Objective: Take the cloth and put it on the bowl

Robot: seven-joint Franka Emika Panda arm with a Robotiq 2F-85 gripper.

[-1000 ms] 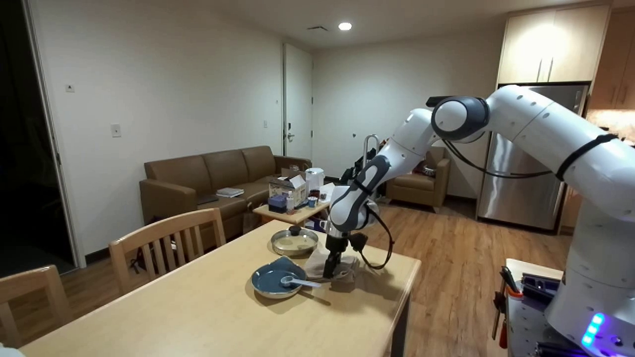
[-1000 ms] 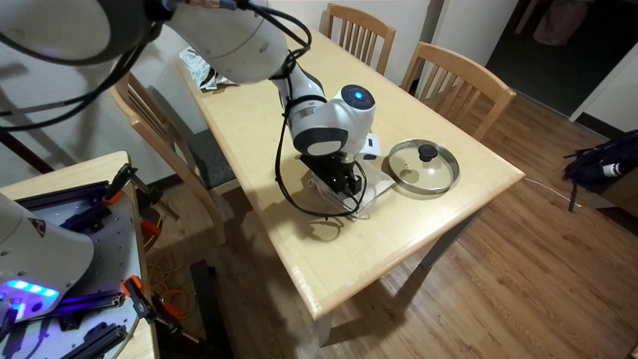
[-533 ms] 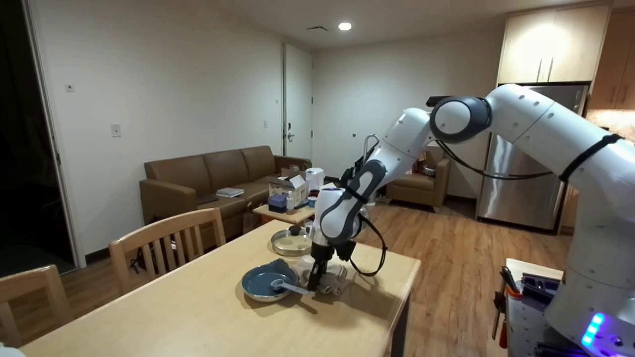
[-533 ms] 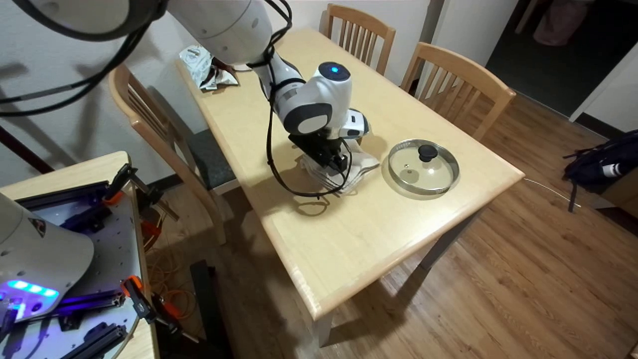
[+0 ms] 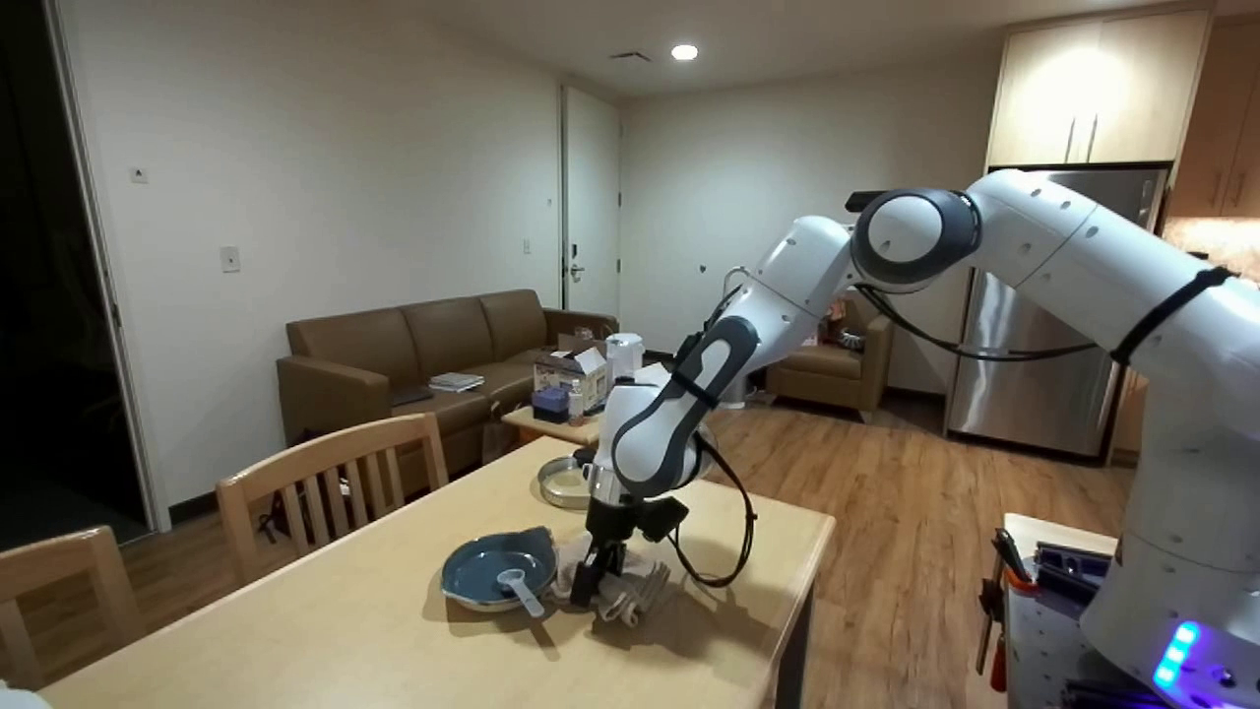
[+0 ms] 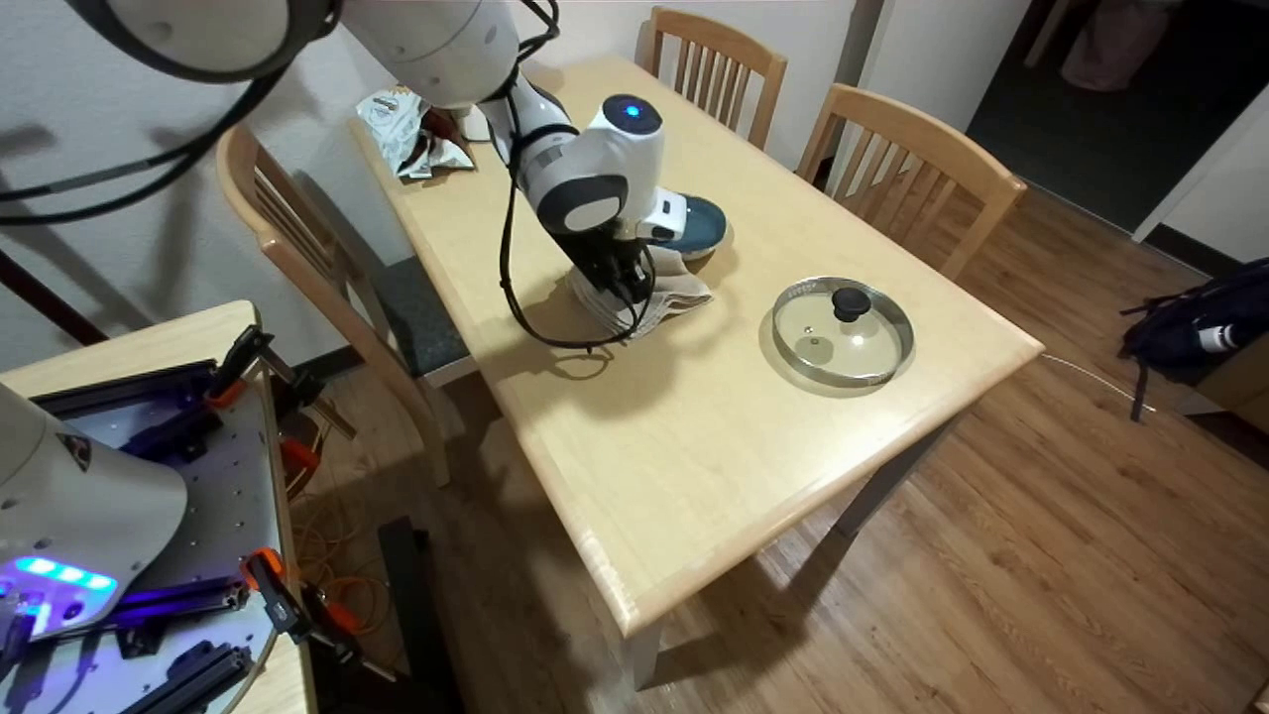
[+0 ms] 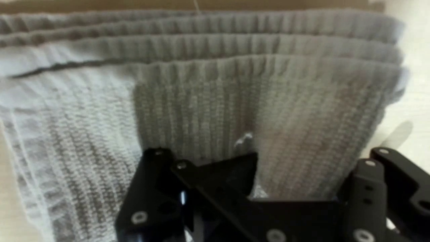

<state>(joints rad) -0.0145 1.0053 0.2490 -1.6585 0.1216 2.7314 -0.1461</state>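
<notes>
On a pale wooden table (image 5: 374, 630), a ribbed, off-white cloth (image 7: 302, 127), folded in layers, lies just beside a shallow, blue-grey bowl (image 5: 471, 573) holding a pale spoon (image 5: 526, 594). The white arm (image 5: 906, 231), elbow bent high, points its black gripper (image 5: 598, 583) down into the cloth; it pinches a fold.

At the gripper (image 5: 597, 583): cloth (image 7: 208, 97), one. Beside the gripper: blue-grey dish (image 5: 474, 569), one; spoon (image 5: 525, 595), one. Well apart from the gripper: glass lid (image 6: 838, 337), one; wooden chairs (image 6: 932, 135), three.
</notes>
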